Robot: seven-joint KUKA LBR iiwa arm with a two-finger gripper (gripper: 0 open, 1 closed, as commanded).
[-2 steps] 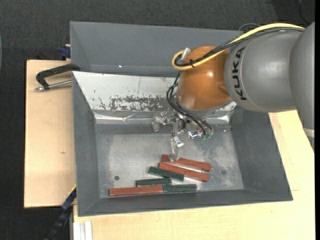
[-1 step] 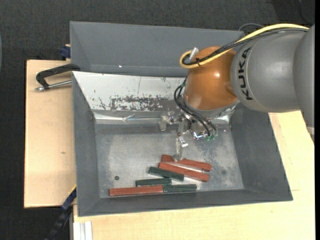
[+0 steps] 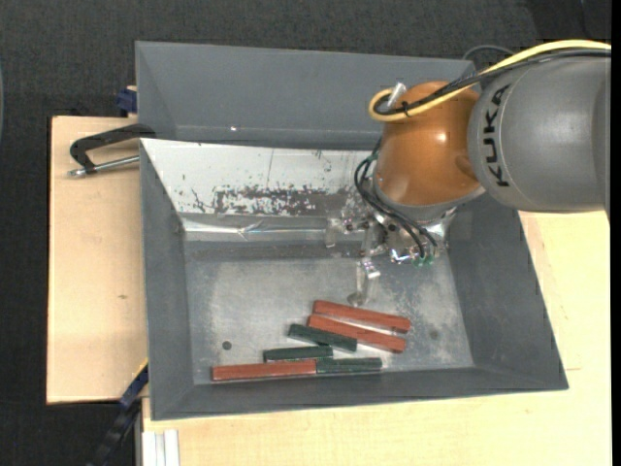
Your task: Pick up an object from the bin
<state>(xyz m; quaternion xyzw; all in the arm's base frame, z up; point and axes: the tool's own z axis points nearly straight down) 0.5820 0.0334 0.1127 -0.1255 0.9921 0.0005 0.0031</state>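
Observation:
My gripper [image 3: 365, 284] hangs over the middle of the bin, fingertips pointing down just above the floor. Directly below it lie two red-brown flat sticks [image 3: 361, 324] side by side, slanting down to the right. A dark green stick [image 3: 323, 336] rests against their left end. Nothing is seen between the fingers.
Along the bin's front wall lie a long red-brown stick [image 3: 264, 370], a dark green stick [image 3: 297, 354] above it and another dark green stick [image 3: 348, 365] to its right. A small dark speck [image 3: 226, 347] sits on the floor at the left. The arm's orange cover fills the upper right.

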